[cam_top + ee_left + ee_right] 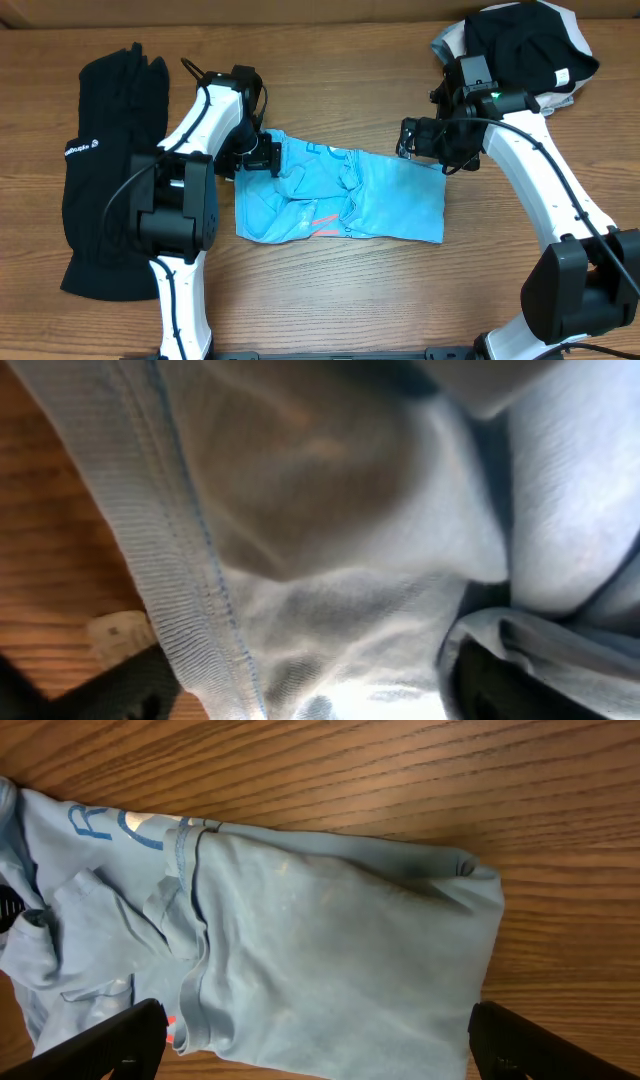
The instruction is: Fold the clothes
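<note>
The light blue T-shirt [345, 200] lies crumpled and partly folded in the middle of the table, with orange-red lettering showing near its front edge. My left gripper [268, 158] is at its upper left corner. In the left wrist view the shirt's fabric and ribbed hem [330, 540] fill the frame, and the gripper [310, 695] has its fingers spread with cloth between them. My right gripper [412, 140] is open and empty at the shirt's upper right edge. In the right wrist view the gripper [318, 1045] hovers over the smooth right half of the shirt [330, 940]. The black garment [105, 170] with its small white logo lies flat at the far left.
A pile of black and white clothing [525, 45] sits at the back right corner, behind the right arm. Bare wooden table [400, 300] lies in front of the shirt, between the two arm bases.
</note>
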Controlling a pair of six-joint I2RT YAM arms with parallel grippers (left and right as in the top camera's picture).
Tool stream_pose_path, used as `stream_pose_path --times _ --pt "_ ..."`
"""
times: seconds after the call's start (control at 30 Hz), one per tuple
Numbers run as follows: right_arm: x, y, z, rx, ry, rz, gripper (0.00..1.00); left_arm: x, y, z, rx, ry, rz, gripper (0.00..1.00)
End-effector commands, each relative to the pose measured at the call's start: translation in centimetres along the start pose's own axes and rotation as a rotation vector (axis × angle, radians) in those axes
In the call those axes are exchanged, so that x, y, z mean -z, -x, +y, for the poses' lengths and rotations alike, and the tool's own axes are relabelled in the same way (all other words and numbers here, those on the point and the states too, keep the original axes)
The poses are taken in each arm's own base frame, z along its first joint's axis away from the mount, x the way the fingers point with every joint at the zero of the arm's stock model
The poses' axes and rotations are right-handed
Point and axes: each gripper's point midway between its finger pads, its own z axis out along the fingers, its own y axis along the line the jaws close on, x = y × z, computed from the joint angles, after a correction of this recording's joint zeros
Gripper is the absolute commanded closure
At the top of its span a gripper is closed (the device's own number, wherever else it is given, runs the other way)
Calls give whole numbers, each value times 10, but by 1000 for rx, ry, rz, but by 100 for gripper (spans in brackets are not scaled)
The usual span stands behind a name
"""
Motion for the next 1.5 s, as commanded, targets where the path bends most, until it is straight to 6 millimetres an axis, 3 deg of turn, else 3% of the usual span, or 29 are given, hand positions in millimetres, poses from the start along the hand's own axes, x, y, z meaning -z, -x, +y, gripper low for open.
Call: stream_pose_path --times 0.0,0.23,0.4,0.57,0.7,0.8,0.93,1.13,1.47 --pt "11 7 4 17 8 -43 0 -14 -16 -4 -25 -8 60 22" --pt "11 7 4 16 8 -43 0 -14 -13 16 0 50 50 77" --pt "11 6 5 8 15 -37 3 -1 -5 37 61 41 36 96" --pt "11 5 5 7 14 -33 6 28 -1 66 69 93 33 96" --pt "11 5 5 8 17 -32 12 63 -2 98 62 253 28 96" --pt "11 4 7 7 25 -28 14 91 -2 110 55 340 9 96" --pt "12 3 4 -4 32 -20 14 115 0 91 -20 307 -18 96" --pt "23 1 3 -33 85 -12 15 130 -4 42 -135 300 -46 96" --pt "87 4 -16 -86 125 -166 16 116 -33 -105 -399 46 -65 96"
